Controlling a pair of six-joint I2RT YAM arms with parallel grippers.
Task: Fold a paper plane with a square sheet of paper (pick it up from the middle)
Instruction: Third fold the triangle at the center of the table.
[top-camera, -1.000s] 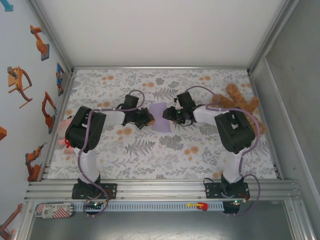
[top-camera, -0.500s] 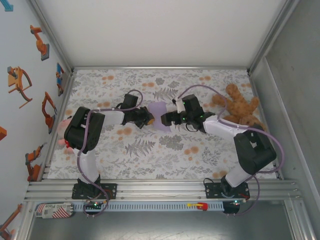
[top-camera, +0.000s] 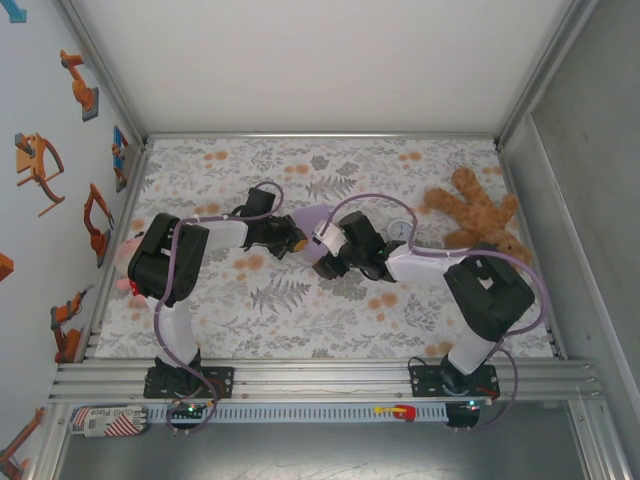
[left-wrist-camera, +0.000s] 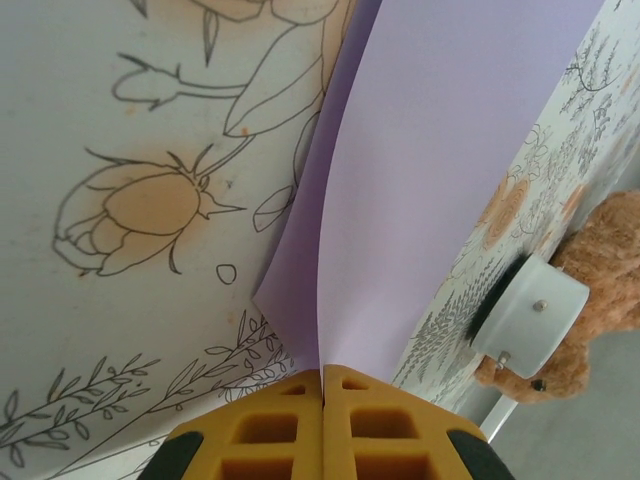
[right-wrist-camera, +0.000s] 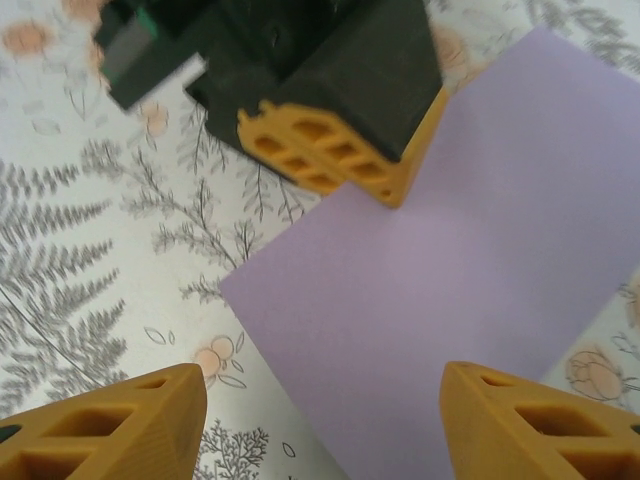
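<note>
Lavender square sheet of paper (top-camera: 306, 217) lies mid-table on the flowered tablecloth (top-camera: 300, 310) in the top view. The left gripper (top-camera: 295, 240) is clamped on its left edge. The right gripper (top-camera: 325, 258) is now over the sheet, vs. at its right edge 0.5 s ago. A teddy bear (top-camera: 477, 215) is far right.

L wrist: 2 fingers (left-wrist-camera: 280, 430) are pressed together on the sheet (left-wrist-camera: 450, 150), whose edge is lifted off the cloth.

R wrist: 2 fingers (right-wrist-camera: 120, 425) are spread wide with nothing held, above the sheet (right-wrist-camera: 450, 260).
</note>
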